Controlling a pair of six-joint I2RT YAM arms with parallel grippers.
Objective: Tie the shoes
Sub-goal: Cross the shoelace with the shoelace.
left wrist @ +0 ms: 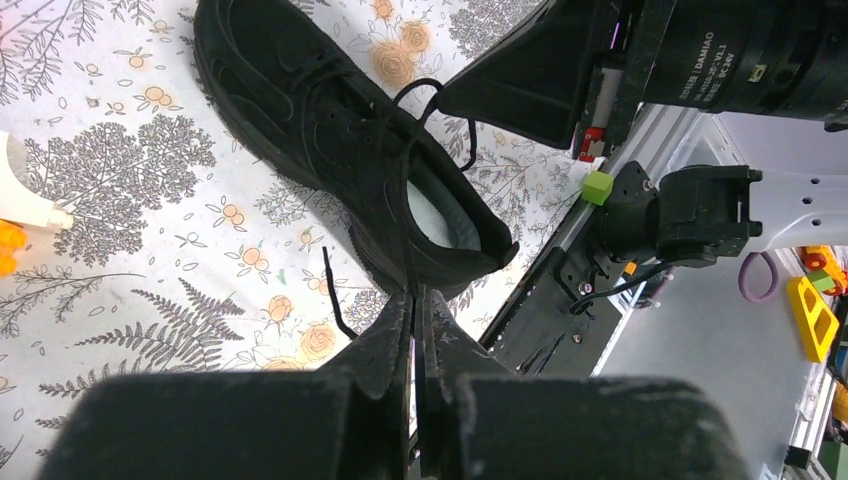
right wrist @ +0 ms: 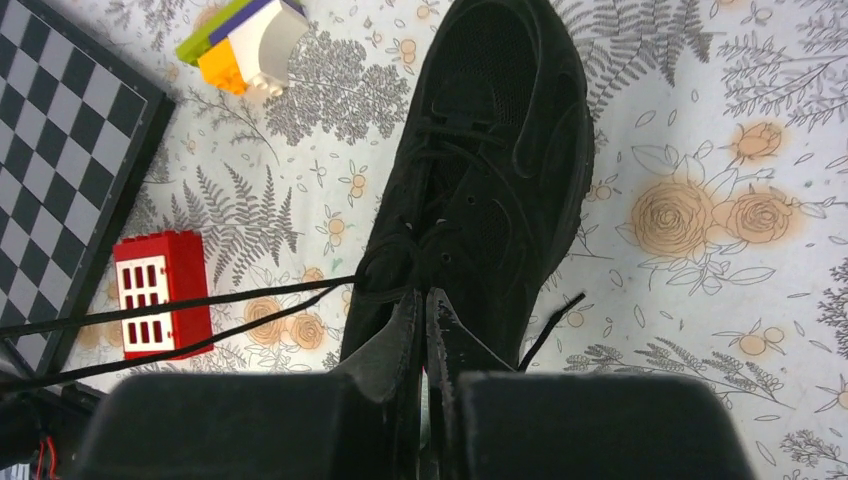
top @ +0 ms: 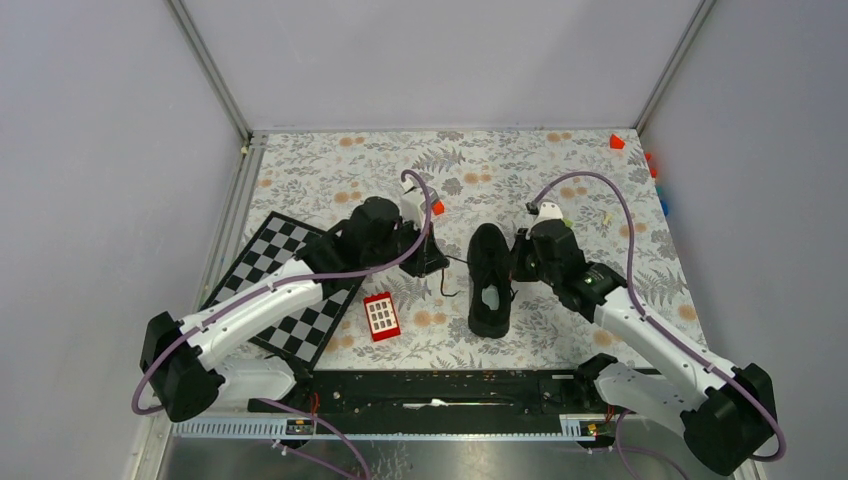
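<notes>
The black shoe (top: 488, 280) lies on the flowered cloth with its toe away from the arms and its pale insole showing. It also shows in the left wrist view (left wrist: 330, 130) and the right wrist view (right wrist: 490, 170). My left gripper (top: 437, 262) is just left of the shoe, its jaws (left wrist: 415, 300) shut on a thin black lace (left wrist: 403, 230) that runs out from the shoe. Two taut lace strands (right wrist: 200, 300) stretch left from the eyelets. My right gripper (top: 519, 262) is at the shoe's right side, shut (right wrist: 424, 300) on the other lace, whose end (right wrist: 555, 322) hangs free.
A red block (top: 381, 316) lies left of the shoe, beside a checkerboard (top: 285, 285). A stack of coloured blocks (right wrist: 245, 40) sits beyond the toe. A black rail (top: 440, 385) runs along the near edge. Small blocks (top: 617, 141) lie at the far right.
</notes>
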